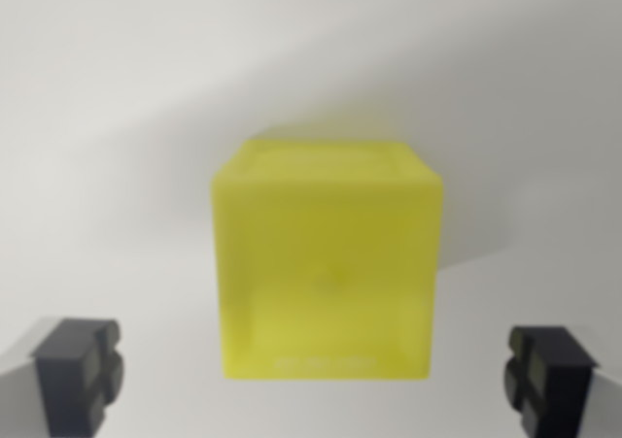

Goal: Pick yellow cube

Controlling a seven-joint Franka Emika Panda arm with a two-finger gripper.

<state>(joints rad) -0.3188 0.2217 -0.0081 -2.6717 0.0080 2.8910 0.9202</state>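
Plain white surface [117, 117] fills view, edges out of frame. Yellow cube [328, 263] sits directly on it, mid-view, upright, translucent, blurred. Soft grey shadow bands on surface behind cube and at its right. Nothing else resting on it.

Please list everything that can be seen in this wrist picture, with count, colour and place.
yellow cube: one, translucent yellow, centre of the wrist view, resting on the surface, between the fingers but touching neither.
surface: one, plain white-grey, fills the background; a soft shadow crosses it behind the cube.
gripper: one, jaws wide open; two black fingers, at the lower corners of the wrist view's left and right.
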